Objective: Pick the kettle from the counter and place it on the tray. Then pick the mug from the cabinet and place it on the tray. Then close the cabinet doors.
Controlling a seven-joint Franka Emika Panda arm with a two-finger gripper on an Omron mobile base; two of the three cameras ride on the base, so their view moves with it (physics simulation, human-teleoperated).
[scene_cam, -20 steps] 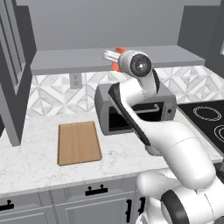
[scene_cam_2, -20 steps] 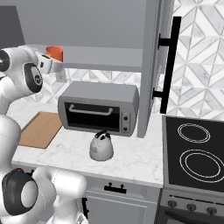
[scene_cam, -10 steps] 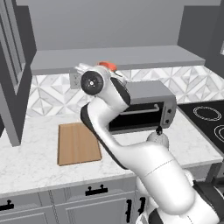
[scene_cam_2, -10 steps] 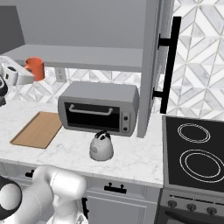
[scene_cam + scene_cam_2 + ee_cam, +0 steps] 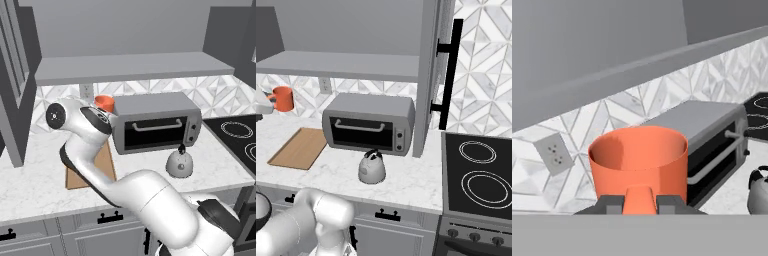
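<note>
Mug in grip, above counter.
Gripper (image 5: 639,200) clamped on the mug (image 5: 638,162) handle; one mug, one kettle (image 5: 372,167), one tray (image 5: 299,148).

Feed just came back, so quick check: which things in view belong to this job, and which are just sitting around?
Job:
- orange cylindrical mug, held in the shut gripper
- flat light-brown wooden tray
- squat silver-grey metal kettle, on white marble counter
- grey cabinet door, open

Lying about:
- grey toaster oven
- black stovetop

toaster oven (image 5: 368,124) crowding tray's (image 5: 298,147) right, kettle (image 5: 372,167) well clear
</note>
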